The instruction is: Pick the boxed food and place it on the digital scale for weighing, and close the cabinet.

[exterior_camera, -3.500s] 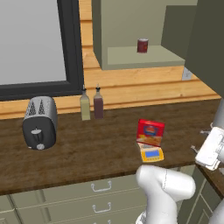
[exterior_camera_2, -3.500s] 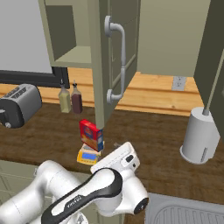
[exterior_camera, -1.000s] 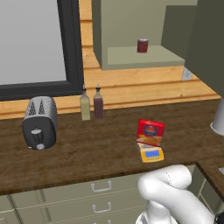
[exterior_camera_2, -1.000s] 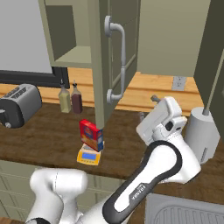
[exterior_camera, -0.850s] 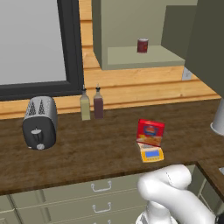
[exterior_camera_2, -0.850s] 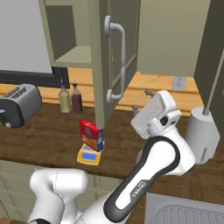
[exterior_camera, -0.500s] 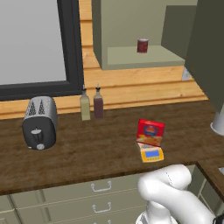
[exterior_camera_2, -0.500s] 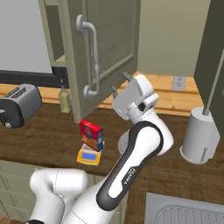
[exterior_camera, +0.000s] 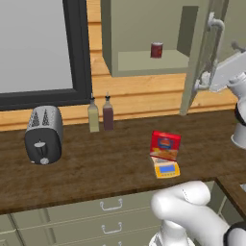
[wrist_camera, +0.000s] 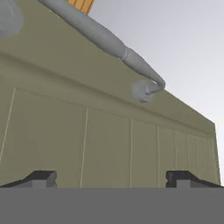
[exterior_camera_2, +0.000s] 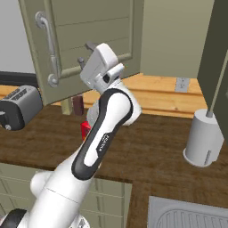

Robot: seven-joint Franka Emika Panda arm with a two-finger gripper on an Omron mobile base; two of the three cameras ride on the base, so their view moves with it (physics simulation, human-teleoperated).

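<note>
The cabinet door (exterior_camera_2: pixel 89 40) is seen partly swung, not yet flush with the cabinet (exterior_camera: pixel 144 38). Its panelled face lies directly in front of the fingers (wrist_camera: pixel 41 178), very close; contact between the tips and the panel cannot be confirmed. The fingers are spread wide with nothing held between them. The long metal handle (wrist_camera: pixel 105 41) is seen above the fingertips in the hand view, and to the left of the hand in the right base view (exterior_camera_2: pixel 49 49). In the left base view the gripper (exterior_camera: pixel 226 72) is set against the door's outer side, with part of it cut off by the right edge.

The boxed food (exterior_camera: pixel 166 145) is seen resting on the digital scale (exterior_camera: pixel 166 169) on the table (exterior_camera: pixel 96 163), below and well apart from the fingers. Only the front strip of the scale with its blue display is visible; the weighing plate is covered by the box. In the right base view the box is mostly hidden behind the arm, with just a red sliver (exterior_camera_2: pixel 85 129) showing.

Inside the cabinet, a small dark red can (exterior_camera: pixel 156 50) is seen on the shelf. Two bottles (exterior_camera: pixel 100 113) stand against the wall, and a toaster (exterior_camera: pixel 44 134) is further left. A grey canister (exterior_camera_2: pixel 203 138) stands on the right side of the table.
</note>
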